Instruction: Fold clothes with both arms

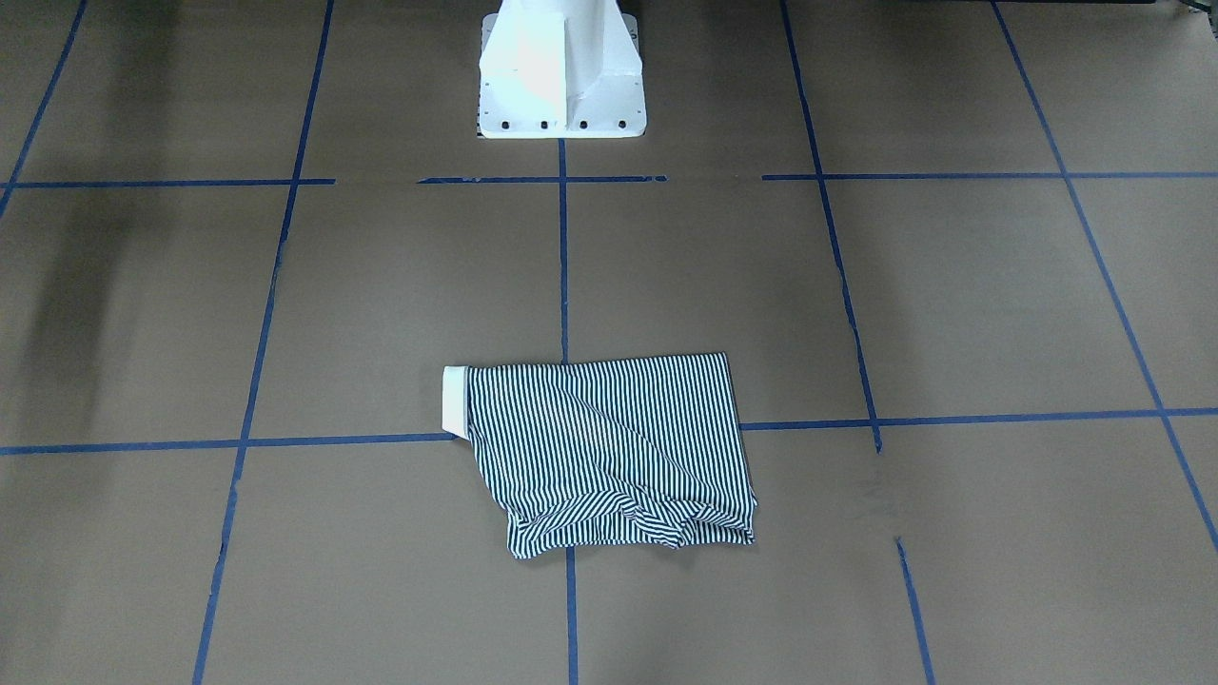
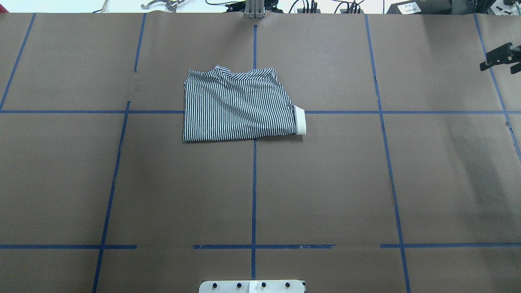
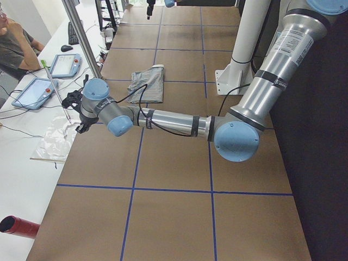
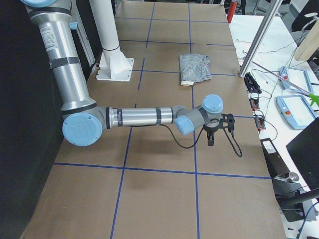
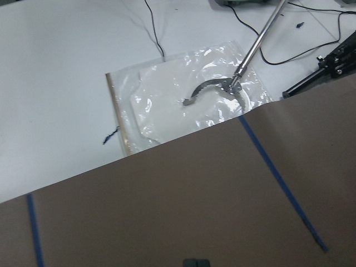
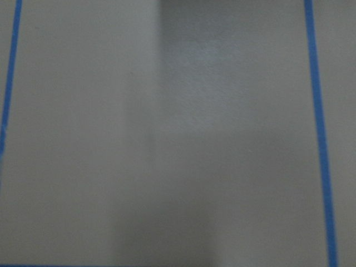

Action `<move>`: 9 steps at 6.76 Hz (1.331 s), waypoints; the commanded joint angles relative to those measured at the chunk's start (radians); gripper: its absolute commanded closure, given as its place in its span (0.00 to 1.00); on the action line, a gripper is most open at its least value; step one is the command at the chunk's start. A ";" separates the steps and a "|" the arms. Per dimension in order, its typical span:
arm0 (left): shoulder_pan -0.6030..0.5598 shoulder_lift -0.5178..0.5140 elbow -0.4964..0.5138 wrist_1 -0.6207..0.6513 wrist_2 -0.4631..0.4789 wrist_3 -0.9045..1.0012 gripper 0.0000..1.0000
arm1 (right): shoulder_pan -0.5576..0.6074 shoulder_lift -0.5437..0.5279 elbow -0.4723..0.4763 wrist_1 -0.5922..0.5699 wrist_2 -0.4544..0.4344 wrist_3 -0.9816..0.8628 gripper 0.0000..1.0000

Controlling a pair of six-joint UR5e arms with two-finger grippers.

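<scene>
Item 1: shirt (image 2: 240,106) on counter (image 2: 325,183), mid, fwd of pedestal (image 2: 252,286). I log left hand (image 3: 76,113) at counter's far-left edge, right hand (image 4: 218,128) far-right; both well apart from shirt.

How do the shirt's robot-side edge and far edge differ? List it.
On the shirt, the robot-side edge lies straight and flat; the far edge is bunched and wavy. The white collar sits near the robot-side edge, away from the far edge. Both are striped, ungripped.

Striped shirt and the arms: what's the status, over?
Left gripper, right gripper out wide, off the shirt; left shut; right, open or shut unclear. Shirt folded, flat on table. No obstruction seen.
</scene>
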 commanded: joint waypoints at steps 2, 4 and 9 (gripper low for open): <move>-0.025 0.184 -0.325 0.697 -0.012 0.108 0.00 | 0.049 -0.109 0.051 -0.156 0.039 -0.283 0.00; 0.034 0.335 -0.422 0.635 -0.051 0.100 0.00 | 0.092 -0.115 0.184 -0.450 0.036 -0.454 0.00; 0.025 0.342 -0.440 0.628 -0.147 0.102 0.00 | 0.103 -0.147 0.362 -0.614 -0.012 -0.444 0.00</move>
